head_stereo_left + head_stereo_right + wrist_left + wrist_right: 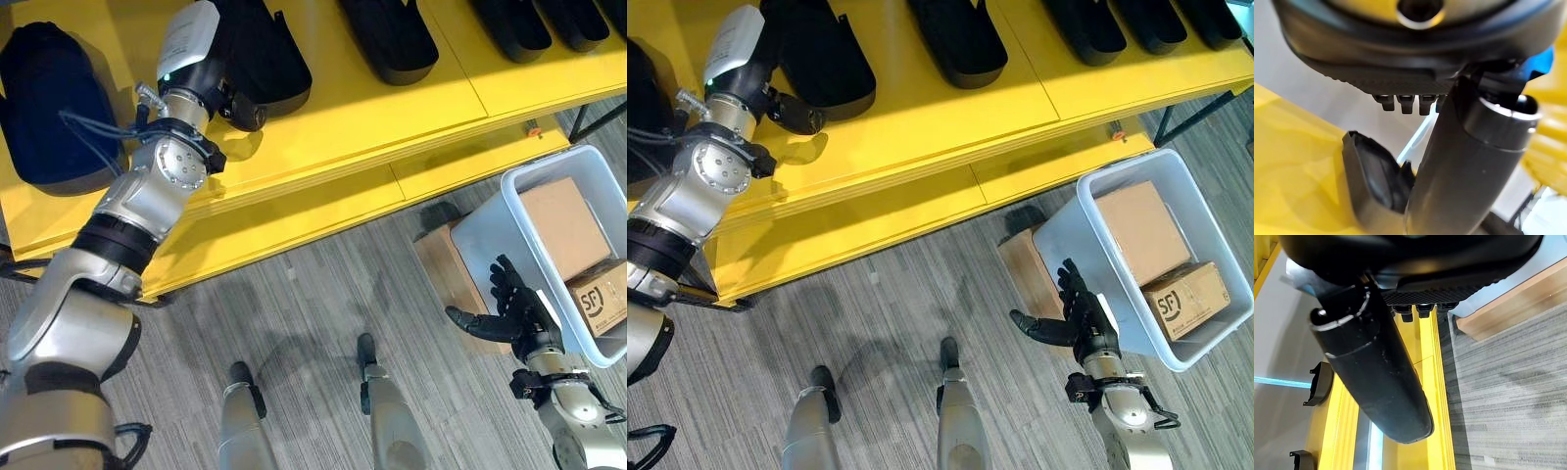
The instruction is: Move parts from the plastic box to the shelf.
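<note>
Lower right of the frame, nearest: right robot hand (1080,318), fingers spread and straight, thumb out to the side, holding nothing. It hovers above the grey floor (892,304), just beside the near wall of the plastic box (1087,220).

Plastic box: pale, translucent, lying at the right edge of the frame, resting partly on a flat brown cardboard piece (1024,264) on the floor. Inside it, two cardboard cartons: a plain carton (1141,230) toward the shelf side, and a printed carton (1185,299) toward the lower right corner, side by side and touching.

Upper part of the frame: yellow shelf (950,127), broad flat surface with a lower yellow ledge along its front. Black moulded parts lie in a row along the top edge of the frame: one part (955,39) at centre, more to the right (1087,29).

Upper left: left robot hand (235,103) reaches onto the shelf at a large black part (260,54). Fingers are open, not closed around that part. A dark rounded object (49,103) sits at the far left of the shelf.
</note>
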You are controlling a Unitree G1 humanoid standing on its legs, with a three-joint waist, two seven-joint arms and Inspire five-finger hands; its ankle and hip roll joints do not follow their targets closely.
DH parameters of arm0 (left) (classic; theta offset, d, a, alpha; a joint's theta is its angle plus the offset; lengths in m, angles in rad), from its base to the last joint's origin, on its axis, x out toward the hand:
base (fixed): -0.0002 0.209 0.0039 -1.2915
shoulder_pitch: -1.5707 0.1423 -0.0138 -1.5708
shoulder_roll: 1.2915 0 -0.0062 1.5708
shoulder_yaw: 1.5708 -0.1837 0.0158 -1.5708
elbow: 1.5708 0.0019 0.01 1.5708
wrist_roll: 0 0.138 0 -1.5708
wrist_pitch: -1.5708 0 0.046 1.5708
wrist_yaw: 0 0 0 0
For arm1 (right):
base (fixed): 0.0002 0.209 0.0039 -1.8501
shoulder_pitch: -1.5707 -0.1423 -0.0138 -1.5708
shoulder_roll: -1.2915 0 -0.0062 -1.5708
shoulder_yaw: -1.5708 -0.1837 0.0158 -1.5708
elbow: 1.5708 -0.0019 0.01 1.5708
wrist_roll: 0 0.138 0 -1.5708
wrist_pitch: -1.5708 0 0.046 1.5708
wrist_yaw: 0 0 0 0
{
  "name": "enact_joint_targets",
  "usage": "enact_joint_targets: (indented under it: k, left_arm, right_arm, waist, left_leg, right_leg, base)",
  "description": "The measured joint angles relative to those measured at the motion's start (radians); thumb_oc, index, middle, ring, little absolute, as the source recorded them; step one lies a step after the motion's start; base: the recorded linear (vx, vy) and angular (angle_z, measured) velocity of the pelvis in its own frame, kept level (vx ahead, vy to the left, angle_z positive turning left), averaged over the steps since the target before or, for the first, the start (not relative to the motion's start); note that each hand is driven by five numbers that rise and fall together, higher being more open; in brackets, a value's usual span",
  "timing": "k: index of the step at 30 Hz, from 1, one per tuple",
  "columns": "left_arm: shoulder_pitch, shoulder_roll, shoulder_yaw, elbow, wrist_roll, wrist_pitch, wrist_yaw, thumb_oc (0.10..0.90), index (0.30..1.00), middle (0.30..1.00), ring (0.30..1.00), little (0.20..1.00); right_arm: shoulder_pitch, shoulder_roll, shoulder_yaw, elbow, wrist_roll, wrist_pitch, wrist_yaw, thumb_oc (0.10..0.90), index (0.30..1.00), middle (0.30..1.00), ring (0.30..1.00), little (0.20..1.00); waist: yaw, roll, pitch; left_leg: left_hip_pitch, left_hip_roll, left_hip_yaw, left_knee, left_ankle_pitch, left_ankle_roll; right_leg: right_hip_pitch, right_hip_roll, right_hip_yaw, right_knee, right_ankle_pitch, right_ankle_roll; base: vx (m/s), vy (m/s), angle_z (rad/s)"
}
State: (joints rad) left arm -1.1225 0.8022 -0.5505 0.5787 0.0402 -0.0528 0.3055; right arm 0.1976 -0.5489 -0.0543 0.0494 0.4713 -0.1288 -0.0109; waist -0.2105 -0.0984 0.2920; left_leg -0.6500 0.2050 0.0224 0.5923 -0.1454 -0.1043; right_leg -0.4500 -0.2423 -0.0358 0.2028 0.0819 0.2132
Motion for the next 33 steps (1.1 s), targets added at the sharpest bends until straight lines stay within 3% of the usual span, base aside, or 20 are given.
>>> enact_joint_targets:
  k: [7, 20, 33]
  left_arm:
    - [0.15, -0.025, 0.195, -0.11, -0.077, -0.022, 0.085, 0.9, 1.0, 1.0, 1.0, 1.0]
    - [0.168, -0.028, 0.21, -0.087, -0.157, -0.029, 0.121, 0.9, 1.0, 1.0, 1.0, 1.0]
    - [0.17, -0.024, 0.322, 0.054, -0.285, -0.036, 0.173, 0.9, 1.0, 1.0, 1.0, 1.0]
  right_arm:
    - [0.002, 0.023, 0.0, 0.0, -0.002, -0.001, -0.008, 0.9, 1.0, 1.0, 1.0, 1.0]
    - [-0.005, 0.028, 0.0, 0.0, -0.038, -0.001, -0.012, 0.9, 1.0, 1.0, 1.0, 1.0]
    - [-0.011, 0.028, 0.002, 0.0, -0.038, 0.0, -0.012, 0.9, 1.0, 1.0, 1.0, 1.0]
  waist:
    - [0.019, 0.0, 0.0]
    - [0.023, -0.001, 0.0]
    - [0.019, -0.007, 0.003]
  left_leg:
    - [0.001, -0.001, -0.005, -0.007, 0.0, 0.0]
    - [-0.01, -0.007, -0.025, -0.001, 0.001, 0.001]
    - [-0.01, 0.0, -0.024, 0.0, 0.0, 0.001]
  right_leg:
    - [0.0, -0.002, -0.007, 0.007, -0.011, -0.009]
    - [0.002, -0.005, -0.023, 0.008, -0.012, -0.008]
    - [0.002, -0.003, -0.024, 0.007, -0.012, -0.009]
  base:
    - [0.0, -0.001, 0.01]
    - [0.0, 0.009, 0.02]
    - [0.0, 0.0, 0.0]
